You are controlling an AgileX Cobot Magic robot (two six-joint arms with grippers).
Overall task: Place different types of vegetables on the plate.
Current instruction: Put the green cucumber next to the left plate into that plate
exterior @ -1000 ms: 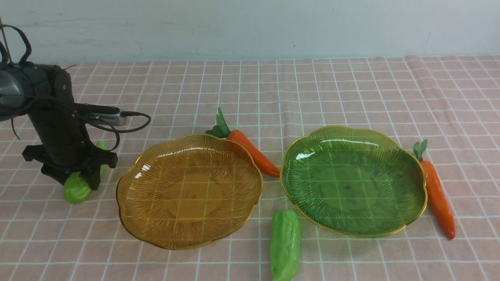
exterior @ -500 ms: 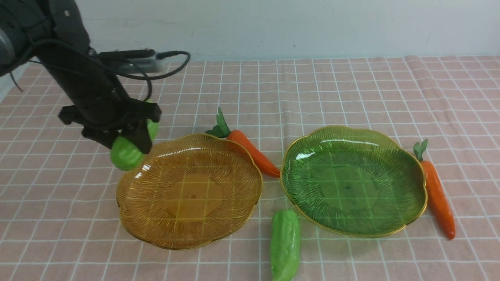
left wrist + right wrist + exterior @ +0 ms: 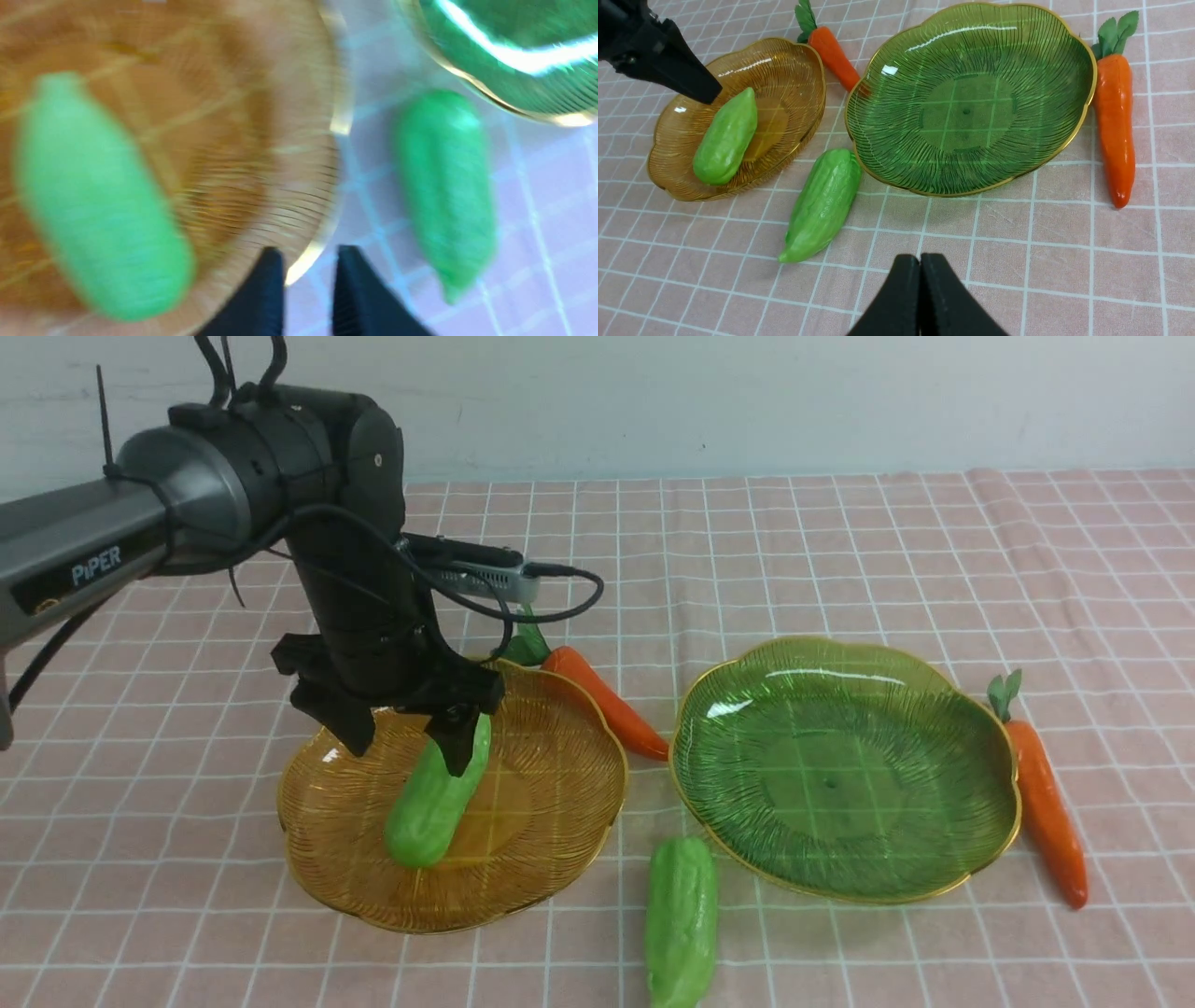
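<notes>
Shows left end effector [image 3: 409, 756] poised over amber plate [image 3: 560, 784], jaws apart and gripping nothing. Finds one gourd [image 3: 429, 803] lying slantwise in that plate, apparently freed low enough to settle without rolling out. Cannot tell through wrist-camera blur whether a finger touches it. Shows right end effector [image 3: 920, 280] pinched together, empty, parked above the worktop [image 3: 840, 551], probably clear of its partner's reach. Leaves second gourd [image 3: 681, 919] between the plates, green plate [image 3: 840, 775] bare, carrots [image 3: 607, 705] outside the rims; calls for a carrot beside the gourd next.
</notes>
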